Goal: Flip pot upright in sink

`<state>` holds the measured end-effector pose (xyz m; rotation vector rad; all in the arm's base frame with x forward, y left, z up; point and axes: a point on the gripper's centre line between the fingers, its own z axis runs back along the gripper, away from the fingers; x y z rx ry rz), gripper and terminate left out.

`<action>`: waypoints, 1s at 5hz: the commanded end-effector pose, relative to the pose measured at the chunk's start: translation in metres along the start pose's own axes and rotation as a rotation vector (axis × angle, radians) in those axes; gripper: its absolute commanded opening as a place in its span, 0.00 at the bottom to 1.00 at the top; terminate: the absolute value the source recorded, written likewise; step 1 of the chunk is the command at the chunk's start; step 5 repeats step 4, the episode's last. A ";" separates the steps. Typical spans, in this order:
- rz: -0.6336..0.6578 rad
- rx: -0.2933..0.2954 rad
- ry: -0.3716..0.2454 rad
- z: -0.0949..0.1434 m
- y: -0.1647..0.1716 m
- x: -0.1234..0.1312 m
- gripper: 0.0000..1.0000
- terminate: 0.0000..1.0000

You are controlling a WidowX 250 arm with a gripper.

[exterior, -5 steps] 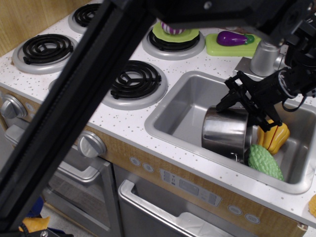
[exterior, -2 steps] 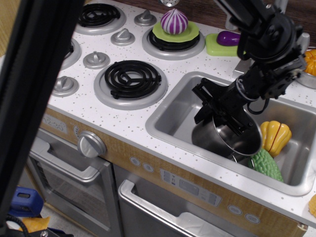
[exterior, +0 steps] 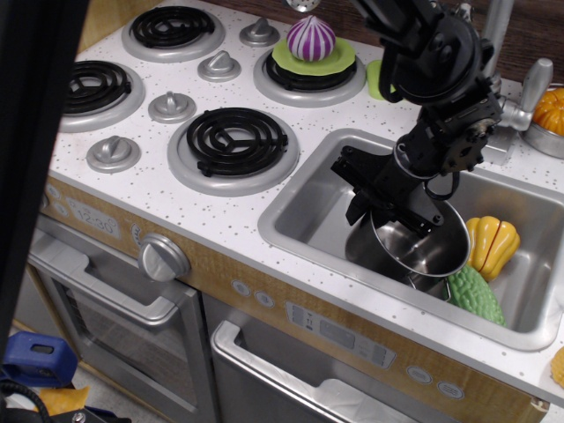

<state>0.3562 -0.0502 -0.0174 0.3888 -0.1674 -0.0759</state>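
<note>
Gripper clenched on the far-left rim of the pot; pot sits inside the sink, mouth tilted upward, against the yellow vegetable; since a second ago it has rotated from lying sideways.

White speckled counter carries four black coil burners: front one, left one at 9 o'clock, back-left one at 11 o'clock. Purple striped onion sits on a green plate over the back burner at 12 o'clock. Grey stove knobs lie between the burners. Yellow ribbed vegetable touches a green bumpy one at 4 o'clock. Oven dial at 7 o'clock.
</note>
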 end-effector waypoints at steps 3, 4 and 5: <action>-0.164 0.052 -0.073 -0.004 0.019 0.010 1.00 0.00; -0.164 0.052 -0.073 -0.004 0.019 0.010 1.00 1.00; -0.164 0.052 -0.073 -0.004 0.019 0.010 1.00 1.00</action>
